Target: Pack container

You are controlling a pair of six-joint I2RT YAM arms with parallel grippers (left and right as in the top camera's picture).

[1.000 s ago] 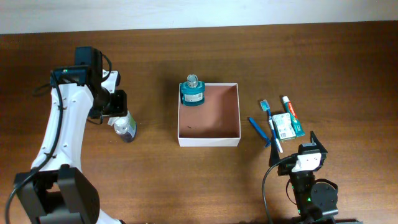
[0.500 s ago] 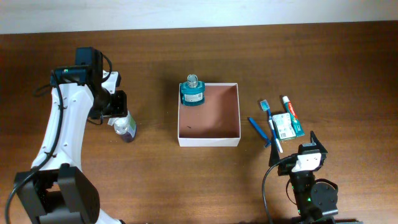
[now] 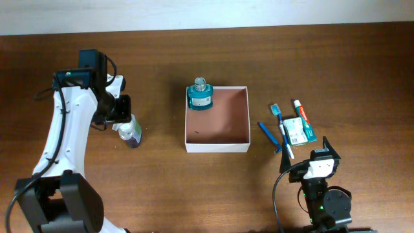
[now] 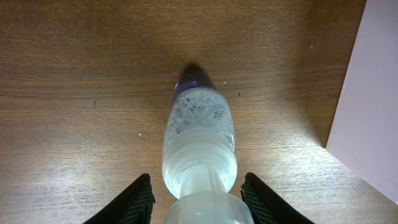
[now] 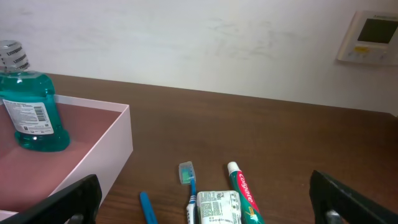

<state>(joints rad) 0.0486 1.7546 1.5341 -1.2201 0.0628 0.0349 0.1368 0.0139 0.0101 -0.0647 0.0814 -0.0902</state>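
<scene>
Jaws: left gripper (image 4: 199, 202) straddled the clear bottle (image 4: 199, 130), grip uncertain; right gripper (image 5: 205, 199) gaped empty.
Container (image 3: 217, 147) looked light, thin-walled cardboard; best pinched at one wall.

The red, white and green toothpaste tube (image 5: 242, 194) lying on the table carries white brand lettering on its red part that looks like "Colgate". The teal mouthwash bottle (image 5: 32, 106) has a white label with a barcode, its print too small to read. The flat white and green packet (image 5: 214, 204) bears fine print, also illegible. The white wall panel (image 5: 372, 37) has a grey display on which nothing can be read.
</scene>
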